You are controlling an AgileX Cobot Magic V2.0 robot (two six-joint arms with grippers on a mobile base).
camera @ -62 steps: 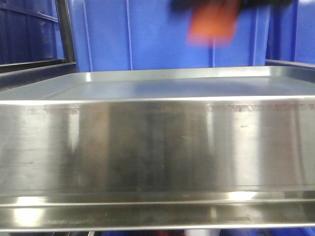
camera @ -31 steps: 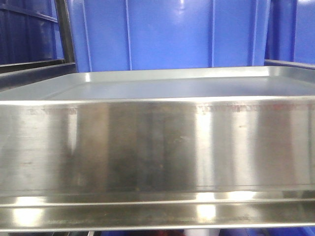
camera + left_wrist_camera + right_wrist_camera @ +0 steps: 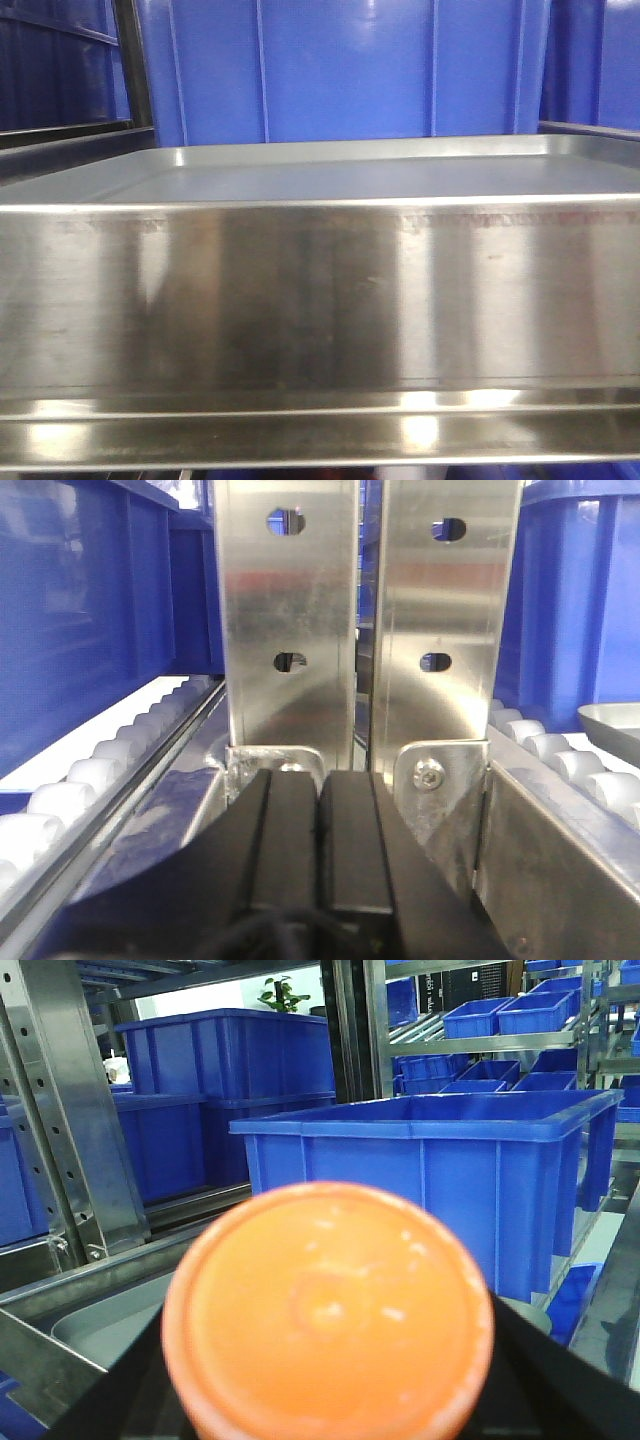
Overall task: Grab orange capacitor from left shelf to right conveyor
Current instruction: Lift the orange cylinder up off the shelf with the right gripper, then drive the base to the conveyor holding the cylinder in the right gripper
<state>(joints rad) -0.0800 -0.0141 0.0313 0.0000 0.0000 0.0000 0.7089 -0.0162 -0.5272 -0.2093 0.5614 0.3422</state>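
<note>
The orange capacitor point(image 3: 328, 1310) fills the lower middle of the right wrist view, its round end face toward the camera. My right gripper point(image 3: 328, 1380) is shut on it, with black fingers point(image 3: 540, 1380) showing on either side. The left shelf point(image 3: 300, 300), shiny brushed steel with a raised rim, spans the front view, and nothing stands on its visible top. My left gripper point(image 3: 320, 785) is shut with nothing between its black fingers, close in front of two perforated steel uprights point(image 3: 290, 620). The right conveyor shows at the right edge of the left wrist view.
Blue plastic crates point(image 3: 440, 1170) stand on racks ahead of the right gripper and behind the shelf point(image 3: 340, 70). White roller tracks point(image 3: 110, 755) run on both sides of the left gripper. A grey tray point(image 3: 110, 1325) lies at the lower left of the right wrist view.
One second ago the orange capacitor hung blurred in a gripper at the top of the front view. It has since moved out of that view, and the shelf top shows nothing on it.
</note>
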